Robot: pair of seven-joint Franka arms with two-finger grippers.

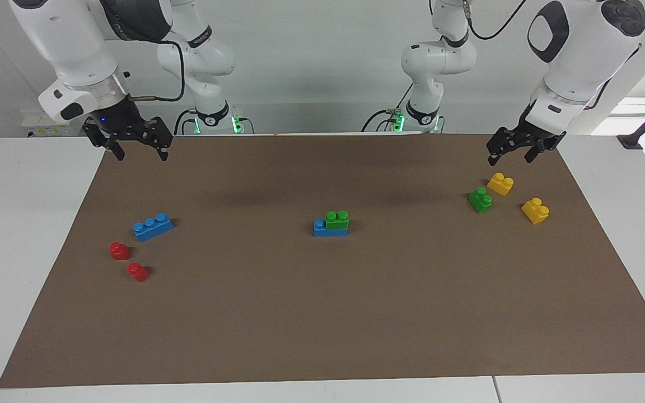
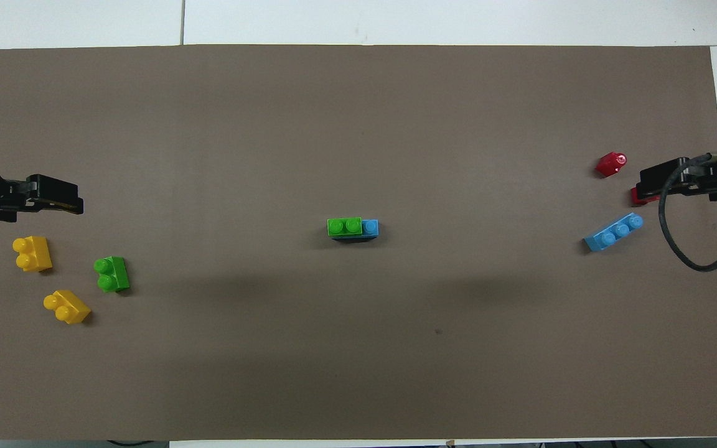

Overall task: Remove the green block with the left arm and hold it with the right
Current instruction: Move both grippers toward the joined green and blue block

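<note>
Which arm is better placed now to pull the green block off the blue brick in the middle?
Neither is clearly closer: the green block sits mid-table on the blue brick. The left gripper and the right gripper both hover open at opposite ends. The left suits slightly, as the green block sits toward its end of the brick.

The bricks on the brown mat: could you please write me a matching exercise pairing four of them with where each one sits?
Things:
1. green block
2. loose green brick
3. loose blue brick
4. red bricks

Places:
A. lying on the mat, beside two yellow bricks
B. at the right arm's end, farthest from the robots
C. stacked on a blue brick at the mat's middle
D. at the right arm's end, just nearer the robots than the red ones

Pairs: 1-C, 2-A, 3-D, 4-B
</note>
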